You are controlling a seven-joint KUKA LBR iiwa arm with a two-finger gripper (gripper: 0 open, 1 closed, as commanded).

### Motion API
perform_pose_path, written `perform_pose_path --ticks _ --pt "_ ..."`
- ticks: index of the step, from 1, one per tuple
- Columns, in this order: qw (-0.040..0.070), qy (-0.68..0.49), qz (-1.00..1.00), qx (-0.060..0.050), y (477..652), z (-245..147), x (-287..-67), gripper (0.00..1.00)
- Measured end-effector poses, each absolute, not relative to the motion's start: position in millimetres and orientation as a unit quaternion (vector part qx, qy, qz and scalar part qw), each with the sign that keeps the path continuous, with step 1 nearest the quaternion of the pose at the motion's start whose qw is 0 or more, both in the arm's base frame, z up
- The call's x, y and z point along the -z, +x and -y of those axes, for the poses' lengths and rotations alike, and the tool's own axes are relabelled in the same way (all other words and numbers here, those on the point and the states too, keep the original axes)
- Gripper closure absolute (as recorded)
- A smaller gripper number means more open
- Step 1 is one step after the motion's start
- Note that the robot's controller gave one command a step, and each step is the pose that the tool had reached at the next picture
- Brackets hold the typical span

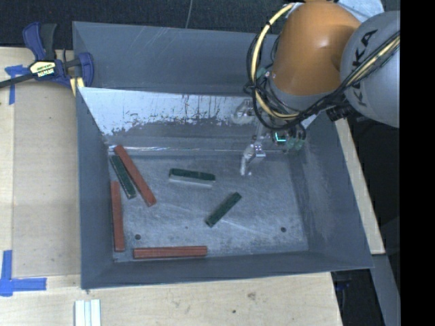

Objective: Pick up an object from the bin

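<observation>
At the grey metal bin's (pixel 204 66) left wall: flat red-brown stick (pixel 117 216), slanted red-brown stick (pixel 134 175) touching a dark green strip (pixel 123 176). Front edge: long red-brown stick (pixel 170 252). Mid-floor: level green bar (pixel 192 176), slanted green bar (pixel 223 209), apart. Pincer (pixel 249 161) hangs over bare floor just right of the level green bar; apart or together, can't tell.

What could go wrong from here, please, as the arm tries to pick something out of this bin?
1. The gripper hangs over bare floor near the back wall of the bin; coming straight down, it would likely grasp nothing and might scrape that wall.
2. The level dark green bar and the slanted dark green bar, nearest it, lie flat, so they may slip.
3. The red-brown bar hugs the front wall, leaving little room.
</observation>
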State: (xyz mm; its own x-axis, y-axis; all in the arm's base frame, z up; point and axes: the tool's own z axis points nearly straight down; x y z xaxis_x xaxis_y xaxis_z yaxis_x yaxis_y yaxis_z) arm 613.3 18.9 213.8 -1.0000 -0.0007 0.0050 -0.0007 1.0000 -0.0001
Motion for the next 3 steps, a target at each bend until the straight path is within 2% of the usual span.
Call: perform_pose_path --ticks 1,2,3 --pt "-0.002 0.000 1.000 0.000 614.9 -19 -219 0.00" --pt "-0.003 -0.041 0.999 0.001 620.9 -61 -131 0.00" --pt "0.001 -0.040 0.999 0.000 620.6 -74 -114 0.00"
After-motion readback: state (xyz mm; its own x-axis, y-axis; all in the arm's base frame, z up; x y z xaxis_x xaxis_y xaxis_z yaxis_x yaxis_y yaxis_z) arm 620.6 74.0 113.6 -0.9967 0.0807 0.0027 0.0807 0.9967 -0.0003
